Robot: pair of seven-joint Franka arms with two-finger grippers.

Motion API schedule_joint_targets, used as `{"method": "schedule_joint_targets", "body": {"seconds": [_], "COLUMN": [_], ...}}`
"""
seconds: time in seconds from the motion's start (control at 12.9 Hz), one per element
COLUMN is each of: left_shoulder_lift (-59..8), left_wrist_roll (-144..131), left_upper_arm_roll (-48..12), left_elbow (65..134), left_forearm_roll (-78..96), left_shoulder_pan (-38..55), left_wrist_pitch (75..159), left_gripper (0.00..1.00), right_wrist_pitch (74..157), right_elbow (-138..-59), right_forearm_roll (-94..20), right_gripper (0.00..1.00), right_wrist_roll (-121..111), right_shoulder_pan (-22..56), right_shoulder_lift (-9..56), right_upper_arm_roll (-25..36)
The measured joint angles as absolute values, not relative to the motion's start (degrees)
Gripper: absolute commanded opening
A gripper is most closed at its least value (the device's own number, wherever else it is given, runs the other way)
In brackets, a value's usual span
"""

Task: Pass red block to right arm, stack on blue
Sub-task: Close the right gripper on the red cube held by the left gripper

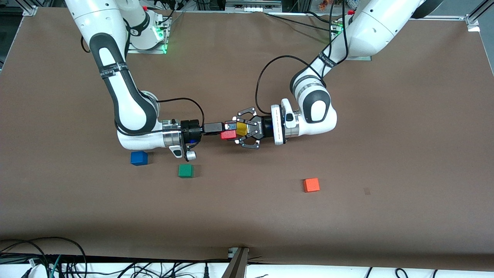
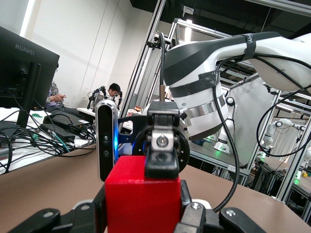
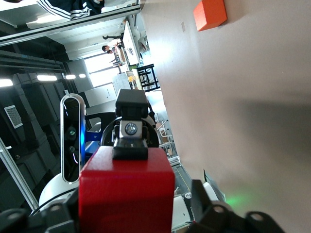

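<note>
Above mid-table, my left gripper (image 1: 236, 132) clamps the red block and my right gripper (image 1: 223, 129) is closing on it. The blue cube (image 1: 139, 158) lies on the table at its eight o'clock.

The red block (image 2: 141, 194) fills the near centre, clasped between the black linkage fingers (image 2: 192, 213) of the left gripper (image 2: 142, 217), whose links spread out at four and eight o'clock from it. At twelve o'clock the right gripper (image 2: 163, 167) meets the block's upper face, black with a silver screw. The right arm (image 2: 204, 92) rises white and grey toward one o'clock, a black cable (image 2: 228, 141) looping beside it. At ten o'clock stands its wrist camera (image 2: 105, 141), glowing blue. Farther out at ten o'clock are the brown table (image 2: 43, 182), a dark monitor (image 2: 24, 73) and a seated person (image 2: 114, 92).
</note>
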State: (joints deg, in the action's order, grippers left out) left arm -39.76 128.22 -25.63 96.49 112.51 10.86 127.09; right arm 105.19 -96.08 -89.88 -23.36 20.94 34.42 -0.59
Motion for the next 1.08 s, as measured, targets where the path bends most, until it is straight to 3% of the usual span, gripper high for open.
{"method": "schedule_joint_targets", "body": {"seconds": [0.08, 0.15, 0.46, 0.54, 0.62, 0.7, 1.08], "left_shoulder_lift": [-39.82, -39.94, -39.95, -39.95, -39.96, -39.98, -40.04], "left_wrist_roll": [128.22, 128.22, 127.91, 127.86, 127.82, 127.78, 125.17], "left_upper_arm_roll": [-25.63, -25.64, -25.64, -25.64, -25.64, -25.64, -25.56], "left_elbow": [96.50, 96.43, 96.22, 96.16, 96.07, 95.96, 95.79], "left_forearm_roll": [112.51, 112.52, 112.52, 112.52, 112.52, 112.52, 112.53], "left_shoulder_pan": [10.88, 10.89, 10.99, 11.02, 11.06, 11.12, 10.51], "left_wrist_pitch": [127.23, 127.20, 127.24, 127.25, 127.30, 127.41, 127.27], "left_gripper": [0.00, 0.00, 0.00, 0.10, 0.50, 0.99, 1.00], "right_wrist_pitch": [105.19, 105.20, 105.18, 105.19, 105.19, 105.17, 105.23], "right_elbow": [-96.22, -96.30, -96.44, -96.48, -96.53, -96.54, -96.54], "right_forearm_roll": [-90.09, -90.18, -90.20, -90.20, -90.20, -90.20, -90.18], "right_gripper": [0.13, 0.09, 0.09, 0.09, 0.09, 0.09, 0.09], "right_wrist_roll": [-23.36, -22.99, -22.80, -22.78, -22.77, -22.77, -23.14], "right_shoulder_pan": [20.88, 20.81, 20.73, 20.70, 20.67, 20.65, 20.14], "right_shoulder_lift": [34.12, 33.84, 33.61, 33.54, 33.47, 33.44, 33.10], "right_upper_arm_roll": [-0.56, -0.49, -0.48, -0.47, -0.46, -0.42, 1.96]}}
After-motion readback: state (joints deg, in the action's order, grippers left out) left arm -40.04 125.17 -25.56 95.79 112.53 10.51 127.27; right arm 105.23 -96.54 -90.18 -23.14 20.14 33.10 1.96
